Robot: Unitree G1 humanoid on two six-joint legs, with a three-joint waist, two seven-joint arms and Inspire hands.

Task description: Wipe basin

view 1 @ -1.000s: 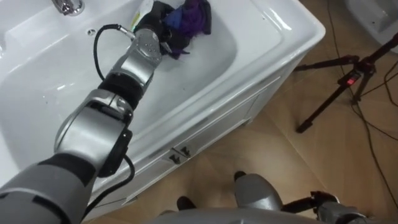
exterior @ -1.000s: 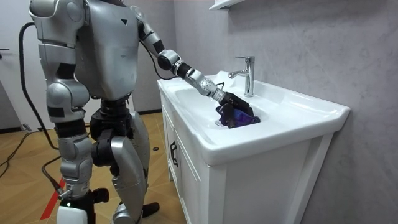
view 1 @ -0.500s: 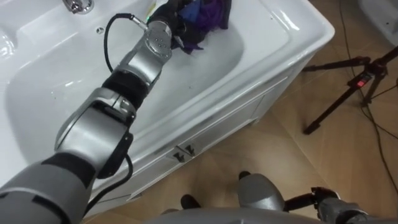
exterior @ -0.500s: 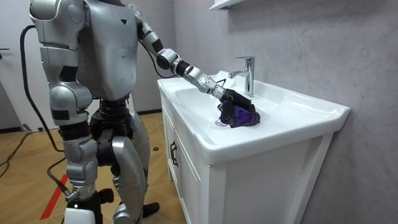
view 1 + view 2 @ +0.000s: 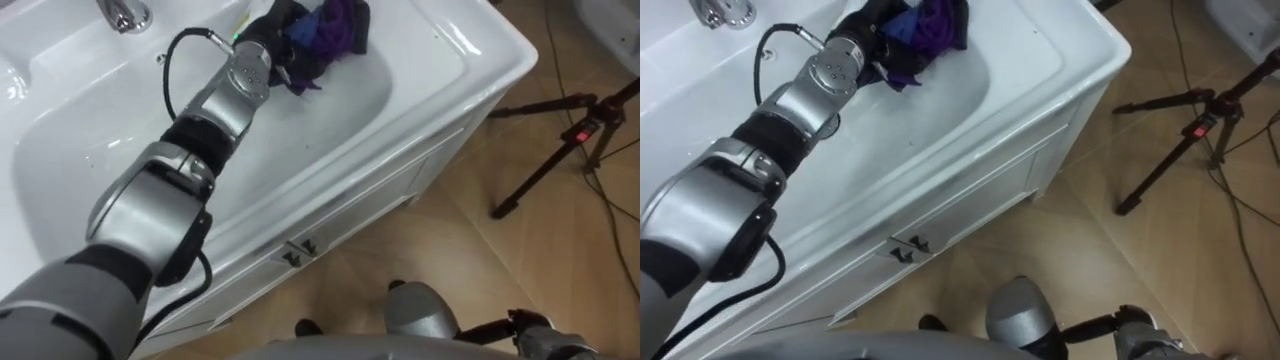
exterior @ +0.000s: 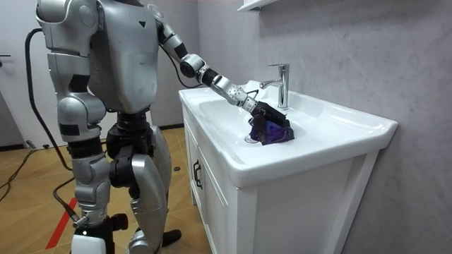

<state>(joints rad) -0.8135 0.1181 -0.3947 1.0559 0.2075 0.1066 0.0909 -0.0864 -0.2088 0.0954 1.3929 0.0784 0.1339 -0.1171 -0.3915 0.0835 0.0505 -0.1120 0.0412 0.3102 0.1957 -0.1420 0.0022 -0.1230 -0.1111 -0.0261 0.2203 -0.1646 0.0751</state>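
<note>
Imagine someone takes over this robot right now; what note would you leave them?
Left hand: curled on the purple cloth, inside the basin at its far side, to the right of the faucet.
Right hand: hangs idle at the robot's side.
Done: cloth is gripped and in the basin; how much has been wiped cannot be told.
Left: probably the rest of the bowl.

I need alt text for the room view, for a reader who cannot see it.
A humanoid robot stands at a white cabinet with its arm stretched over the white ceramic basin, where its left hand grips a crumpled purple cloth. A chrome tap stands just behind the hand.
</note>
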